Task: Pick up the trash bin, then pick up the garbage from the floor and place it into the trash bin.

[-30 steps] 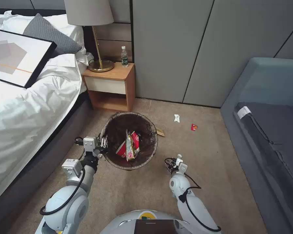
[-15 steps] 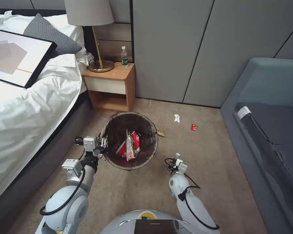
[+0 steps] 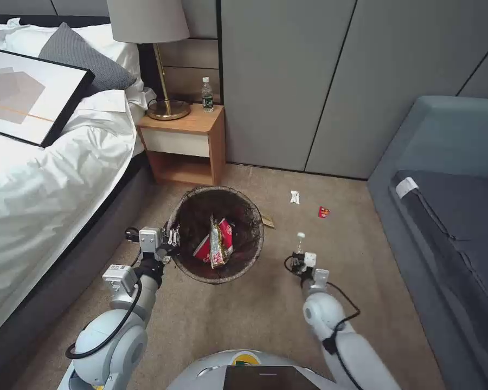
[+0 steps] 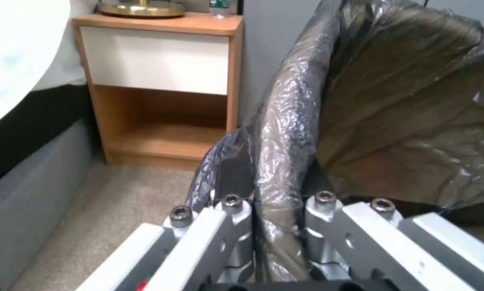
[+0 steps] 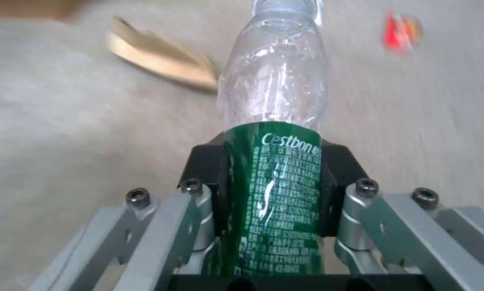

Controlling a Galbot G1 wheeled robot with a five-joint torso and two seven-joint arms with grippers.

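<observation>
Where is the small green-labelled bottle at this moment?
The bottle is clamped between the fingers of the right gripper, held above the carpet just right of the trash bin, whose rim the left gripper grips.

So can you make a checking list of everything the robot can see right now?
Surface: tan carpet floor, no spills seen.
Job's things: trash bin with dark liner, red snack packets inside; green-labelled bottle held above the floor.
Clutter: white scrap, red wrapper, tan scrap on the carpet.
Pincers: left pincer clamps the bin's rim; right pincer grips the bottle.
Cables: black wires on the right arm.
Surroundings: bed, nightstand, lamp, sofa.
</observation>
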